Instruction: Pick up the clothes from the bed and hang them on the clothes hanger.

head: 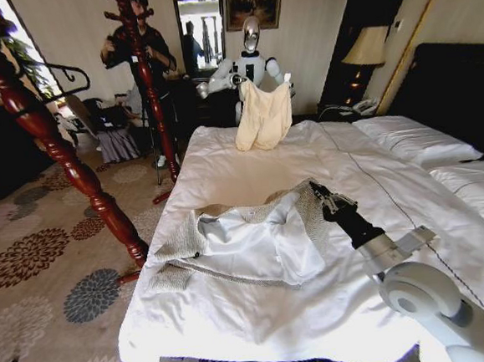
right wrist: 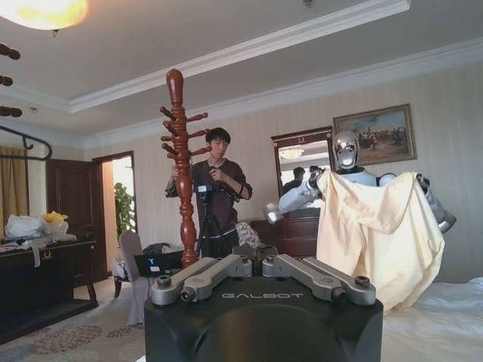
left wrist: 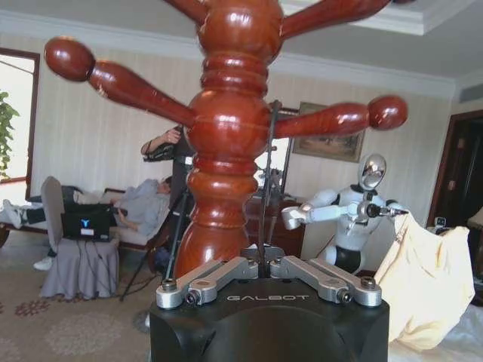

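Note:
The clothes [head: 247, 239], a grey-beige knit cardigan turned open on its pale lining, lie crumpled on the near half of the bed [head: 241, 168]. My right gripper [head: 316, 190] [right wrist: 256, 260] reaches in from the right. Its fingers are shut, with the tips at the cardigan's right edge. I cannot tell whether any cloth is pinched. My left gripper [left wrist: 260, 265] is raised off the bed's left side, close to a red wooden coat stand [left wrist: 226, 136]. It is shut on the thin black wire of the clothes hanger [left wrist: 268, 181] [head: 66, 71].
The coat stand [head: 73, 169] rises from the patterned carpet left of the bed, and a second one [head: 146, 79] stands farther back. At the bed's far edge another robot holds up a cream garment [head: 263, 112]. Pillows [head: 415, 138] and a dark headboard [head: 461, 88] are on the right.

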Controlling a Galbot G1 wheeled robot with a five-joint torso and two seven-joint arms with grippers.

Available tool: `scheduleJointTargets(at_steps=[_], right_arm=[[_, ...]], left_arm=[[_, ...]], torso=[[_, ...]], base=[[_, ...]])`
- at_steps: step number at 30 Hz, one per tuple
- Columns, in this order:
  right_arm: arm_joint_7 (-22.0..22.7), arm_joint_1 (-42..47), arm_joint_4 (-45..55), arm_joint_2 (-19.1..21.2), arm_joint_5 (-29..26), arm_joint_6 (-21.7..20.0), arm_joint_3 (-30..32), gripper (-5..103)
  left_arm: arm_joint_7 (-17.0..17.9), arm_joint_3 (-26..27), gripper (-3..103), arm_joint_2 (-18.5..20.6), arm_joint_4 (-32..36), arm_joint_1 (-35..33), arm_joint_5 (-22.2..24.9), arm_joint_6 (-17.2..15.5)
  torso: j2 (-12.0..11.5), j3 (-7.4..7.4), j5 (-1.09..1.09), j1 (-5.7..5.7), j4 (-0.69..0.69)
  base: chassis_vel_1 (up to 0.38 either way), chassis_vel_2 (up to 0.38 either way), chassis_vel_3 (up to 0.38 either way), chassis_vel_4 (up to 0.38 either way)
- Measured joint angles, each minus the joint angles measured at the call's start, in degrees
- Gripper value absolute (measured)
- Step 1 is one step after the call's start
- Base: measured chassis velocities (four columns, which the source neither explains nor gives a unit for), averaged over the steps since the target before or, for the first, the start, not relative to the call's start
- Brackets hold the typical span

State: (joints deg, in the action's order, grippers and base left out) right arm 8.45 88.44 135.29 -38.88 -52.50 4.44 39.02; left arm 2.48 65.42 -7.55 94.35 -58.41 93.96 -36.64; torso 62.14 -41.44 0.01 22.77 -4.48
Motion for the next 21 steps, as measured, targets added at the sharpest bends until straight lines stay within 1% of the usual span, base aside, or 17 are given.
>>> scheduleJointTargets(at_steps=[11, 13, 14, 19, 21], right_arm=[[0.05, 1.19, 0.39, 0.16, 0.46, -0.05, 0.62, 1], [0.07, 1.14, 0.4, 0.32, 0.46, -0.06, 0.69, 1], [0.09, 1.02, 0.36, 0.4, 0.46, -0.07, 0.77, 1], [0.14, 1.02, 0.2, 0.21, 0.45, -0.08, 0.82, 1], [0.15, 1.04, 0.1, 0.06, 0.47, -0.08, 0.82, 1]], left_arm=[[0.37, 0.4, 2, 0.44, 2.47, 2.96, 3.05, 1.5], [0.38, 0.53, 2, 0.42, 3.81, 3.21, 3.73, 1.51], [0.43, 0.68, 2, 0.19, 5.54, 3.34, 4.41, 1.51], [0.27, 0.94, 2, -0.72, 8.78, 3.41, 5.17, 1.68], [-0.44, 0.97, 2, -1.15, 10.18, 3.44, 5.23, 2.21]], torso=[[0.0, 0.01, 0.0, 0.0, 0.01], [0.0, 0.0, 0.01, 0.0, 0.01], [0.0, 0.0, 0.01, 0.0, 0.01], [0.0, 0.0, 0.01, 0.0, 0.02], [0.0, 0.01, 0.0, -0.01, 0.01]], base=[[0.0, 0.0, 0.0, 0.0], [0.0, 0.0, 0.0, 0.0], [0.0, 0.0, 0.0, 0.0], [0.0, 0.0, 0.0, 0.0], [0.0, 0.0, 0.0, 0.0]])
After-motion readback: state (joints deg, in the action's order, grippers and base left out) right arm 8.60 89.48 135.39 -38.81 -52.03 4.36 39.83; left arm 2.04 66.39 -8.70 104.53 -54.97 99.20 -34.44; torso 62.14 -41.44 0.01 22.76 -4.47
